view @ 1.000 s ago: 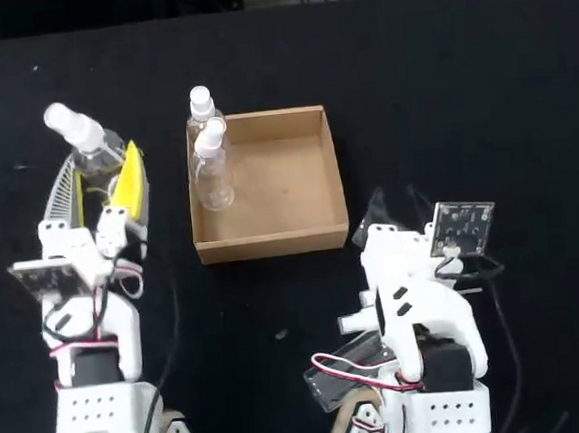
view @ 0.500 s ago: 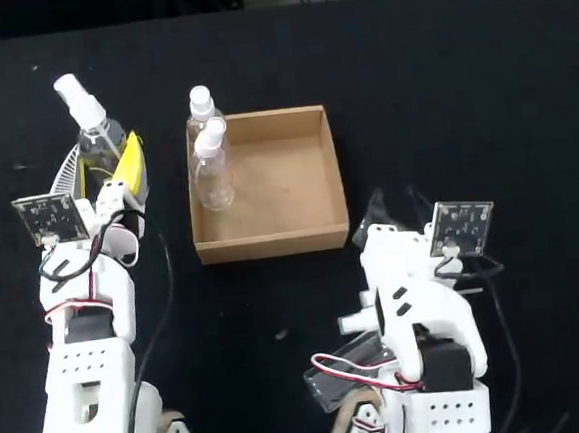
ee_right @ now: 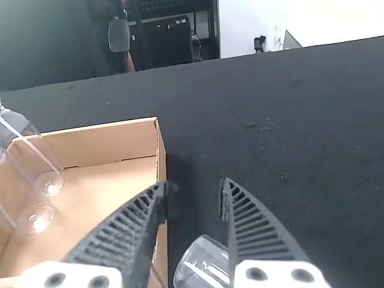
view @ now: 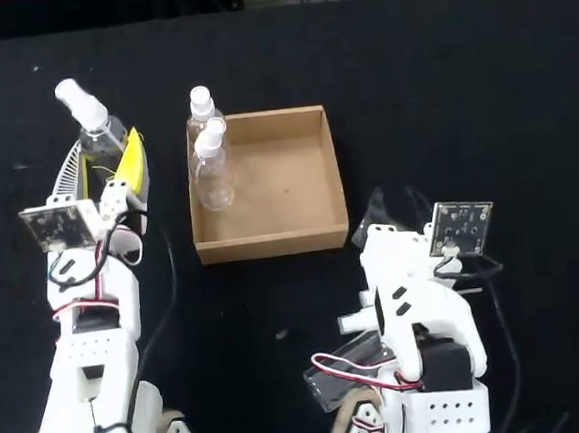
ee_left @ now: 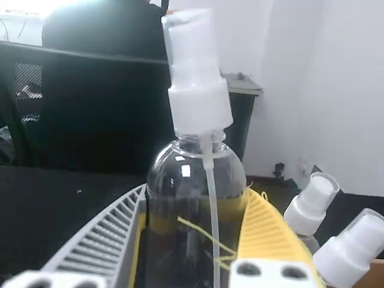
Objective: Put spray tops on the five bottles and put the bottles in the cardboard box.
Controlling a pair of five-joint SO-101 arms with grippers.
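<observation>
My left gripper (view: 104, 151) is shut on a clear bottle (view: 98, 141) with a white spray top (view: 76, 99), held tilted above the table to the left of the cardboard box (view: 312, 190). In the left wrist view the bottle (ee_left: 195, 180) sits between the grey finger (ee_left: 108, 234) and the yellow finger (ee_left: 264, 222). Two capped bottles (view: 210, 168) stand along the box's left wall, and their tops (ee_left: 312, 201) also appear in the left wrist view. My right gripper (ee_right: 194, 187) sits near the box's front right corner, with a clear topless bottle (ee_right: 201, 267) lying on the table below its fingers.
The black table (view: 460, 93) stretches to the right of and behind the box. Most of the box floor (ee_right: 102, 198) is bare. The right arm's base (view: 422, 367), with loose wires, sits at the near edge.
My left arm has carried the capped bottle a little farther from the near edge and its wrist has turned. The right arm has stayed still.
</observation>
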